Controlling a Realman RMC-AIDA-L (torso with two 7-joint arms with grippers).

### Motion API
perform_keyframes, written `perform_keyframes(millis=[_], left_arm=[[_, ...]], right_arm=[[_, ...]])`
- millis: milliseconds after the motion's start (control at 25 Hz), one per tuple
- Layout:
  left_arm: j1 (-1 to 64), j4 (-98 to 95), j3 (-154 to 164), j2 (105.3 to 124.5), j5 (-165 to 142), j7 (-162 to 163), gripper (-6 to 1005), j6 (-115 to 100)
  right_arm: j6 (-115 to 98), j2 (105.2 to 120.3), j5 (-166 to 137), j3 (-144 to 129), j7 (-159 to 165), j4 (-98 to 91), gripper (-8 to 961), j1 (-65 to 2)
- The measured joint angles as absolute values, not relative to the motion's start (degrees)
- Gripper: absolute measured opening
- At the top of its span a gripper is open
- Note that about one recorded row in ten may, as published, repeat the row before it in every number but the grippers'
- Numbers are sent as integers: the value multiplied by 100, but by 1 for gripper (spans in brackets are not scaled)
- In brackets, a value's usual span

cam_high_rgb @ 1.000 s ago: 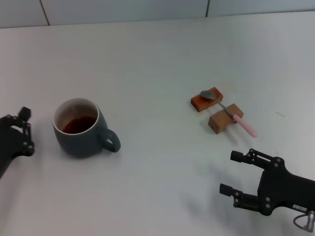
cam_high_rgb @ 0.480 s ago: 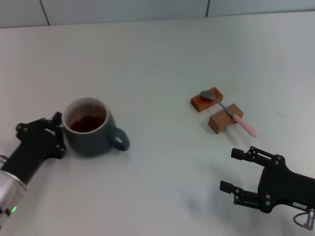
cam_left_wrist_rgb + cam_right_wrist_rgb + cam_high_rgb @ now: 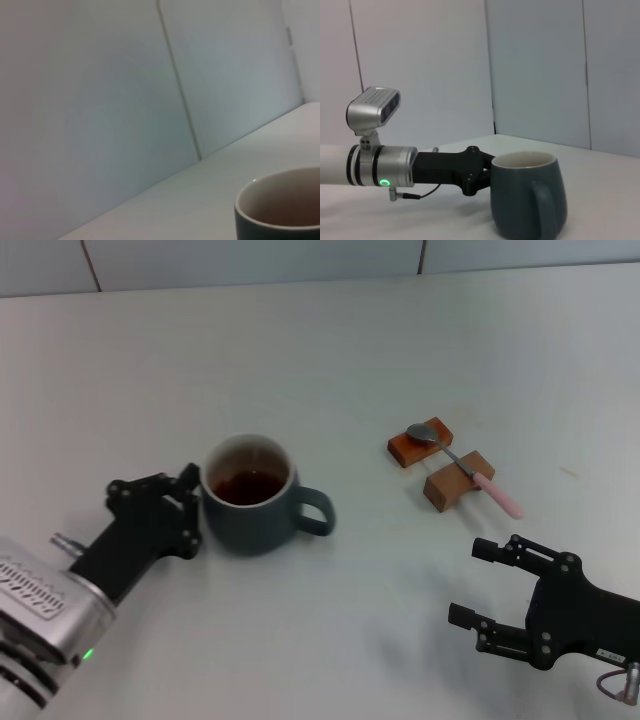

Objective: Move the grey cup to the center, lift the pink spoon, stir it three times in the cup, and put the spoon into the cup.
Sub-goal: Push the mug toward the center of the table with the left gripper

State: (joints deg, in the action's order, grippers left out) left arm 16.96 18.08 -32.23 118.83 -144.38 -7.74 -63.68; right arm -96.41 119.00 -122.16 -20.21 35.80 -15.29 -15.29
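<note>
On the white table, a little left of the middle, stands the grey cup, upright, with dark reddish-brown liquid inside and its loop handle pointing toward the robot's right. The left gripper is pressed against the cup's left side, at the wall opposite to the handle; its black fingers touch the cup on the outside, and they are almost fully closed. In the right wrist view the same gripper meets the cup from the side, low near the table. In the left wrist view only a part of the cup's rim is visible.

The pink spoon lies well apart to the right of the cup, resting across two brown wooden blocks, with its metal bowl on the farther block and its pink handle sticking out past the nearer one.

The right gripper hovers low at the near right side, its fingers spread wide and holding nothing
</note>
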Motion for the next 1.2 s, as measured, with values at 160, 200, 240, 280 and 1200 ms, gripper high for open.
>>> perform_keyframes(millis=[160,200,240,280,1200], left_arm=[[1825,1945,-3107,11901,-14447,-774,40,-6196],[1858,1963,-3081,11905,-14447,-774,41,-6167],[1892,1991,-3059,11909,-14448,-775,42,-6145],[1921,2035,-3037,11909,-14448,-775,43,-6120],[2038,2172,-3636,11834,-14429,-146,63,-6131]], right_arm=[[-9647,11899,-12216,-2017,3562,-1529,784,-1529],[-9652,11896,-12216,-2018,3556,-1529,784,-1531],[-9652,11896,-12216,-2018,3556,-1529,784,-1531],[-9653,11894,-12216,-2018,3554,-1529,784,-1533],[-9656,11900,-12217,-1822,3547,-1485,783,-1529]])
